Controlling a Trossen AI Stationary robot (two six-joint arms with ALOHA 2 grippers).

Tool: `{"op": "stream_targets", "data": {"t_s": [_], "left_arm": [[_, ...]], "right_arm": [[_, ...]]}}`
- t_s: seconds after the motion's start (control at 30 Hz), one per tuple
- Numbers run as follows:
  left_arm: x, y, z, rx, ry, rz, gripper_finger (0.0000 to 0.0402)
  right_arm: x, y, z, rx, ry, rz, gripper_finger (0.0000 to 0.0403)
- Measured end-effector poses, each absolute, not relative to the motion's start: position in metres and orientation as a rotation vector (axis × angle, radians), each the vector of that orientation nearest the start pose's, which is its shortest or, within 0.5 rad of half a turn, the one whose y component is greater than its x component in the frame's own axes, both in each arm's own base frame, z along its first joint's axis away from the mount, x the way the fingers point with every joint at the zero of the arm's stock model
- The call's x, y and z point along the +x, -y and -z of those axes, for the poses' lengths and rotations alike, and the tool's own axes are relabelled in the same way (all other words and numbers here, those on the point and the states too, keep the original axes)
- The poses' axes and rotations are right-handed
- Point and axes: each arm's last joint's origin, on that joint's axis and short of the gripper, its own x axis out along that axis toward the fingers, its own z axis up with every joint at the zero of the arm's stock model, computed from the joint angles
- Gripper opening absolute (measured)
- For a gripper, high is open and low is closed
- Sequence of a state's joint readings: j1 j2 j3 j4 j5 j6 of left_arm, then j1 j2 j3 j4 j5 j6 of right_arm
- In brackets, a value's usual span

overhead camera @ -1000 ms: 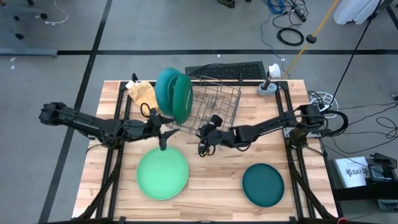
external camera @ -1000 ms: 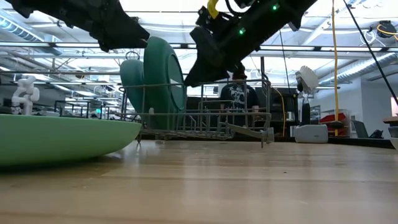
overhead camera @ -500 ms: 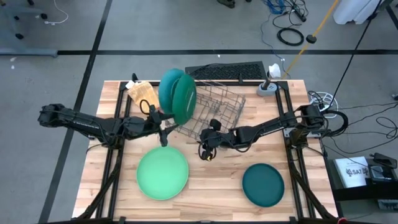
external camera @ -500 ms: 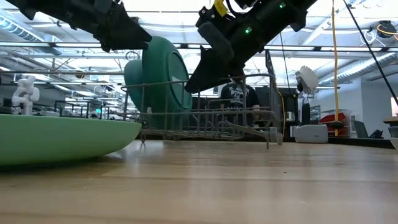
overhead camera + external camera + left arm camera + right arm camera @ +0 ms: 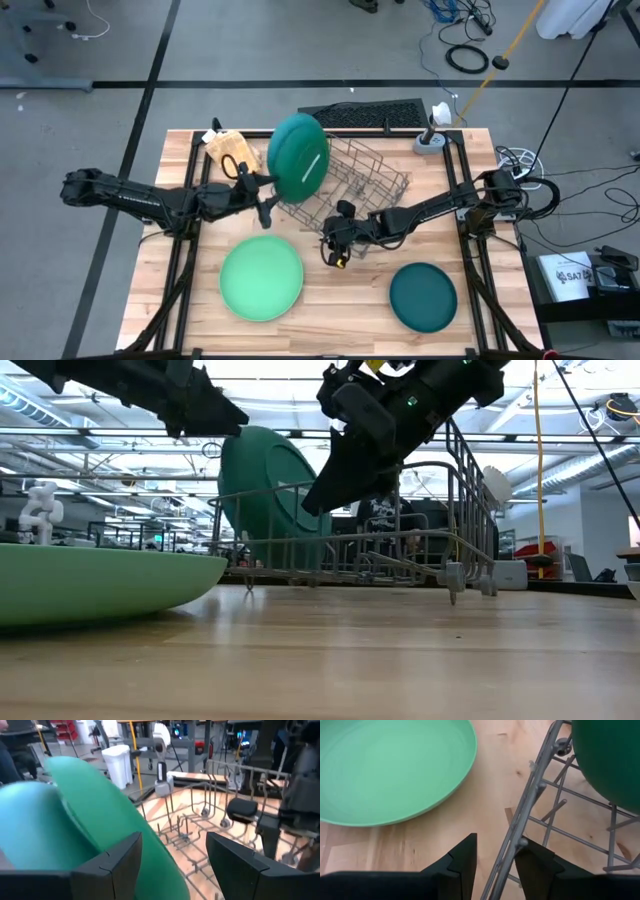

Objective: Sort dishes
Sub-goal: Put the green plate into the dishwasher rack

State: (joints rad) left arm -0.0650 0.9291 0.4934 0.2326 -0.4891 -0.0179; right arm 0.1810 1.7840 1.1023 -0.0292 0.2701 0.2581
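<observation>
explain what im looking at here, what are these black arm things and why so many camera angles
These are two robot arms at a wooden table, each ending in a two-finger gripper. One camera looks straight down, one sits at table height, and one rides on each wrist. The right gripper has its fingers around the rim wire of a grey wire rack, which looks tilted. The left gripper is open, right beside a dark green plate standing in the rack with a teal plate behind it. A light green plate and another teal plate lie flat on the table, and a tan lump sits near the far corner.
</observation>
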Motion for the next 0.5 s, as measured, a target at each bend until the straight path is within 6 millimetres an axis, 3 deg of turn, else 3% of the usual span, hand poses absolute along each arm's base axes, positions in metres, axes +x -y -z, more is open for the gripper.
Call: {"op": "stream_targets", "data": {"t_s": [0.3,0.5], "left_arm": [[0.1993,-0.0002,-0.2383,0.042,-0.281,-0.417,0.0233],[0.1994,0.0070,-0.2381,0.036,-0.282,-0.356,0.0233]], "right_arm": [[0.3698,-0.0667,-0.1903,0.098,-0.693,0.138,0.0118],[0.3626,-0.0679,-0.1837,0.148,-0.797,0.146,0.0118]]}}
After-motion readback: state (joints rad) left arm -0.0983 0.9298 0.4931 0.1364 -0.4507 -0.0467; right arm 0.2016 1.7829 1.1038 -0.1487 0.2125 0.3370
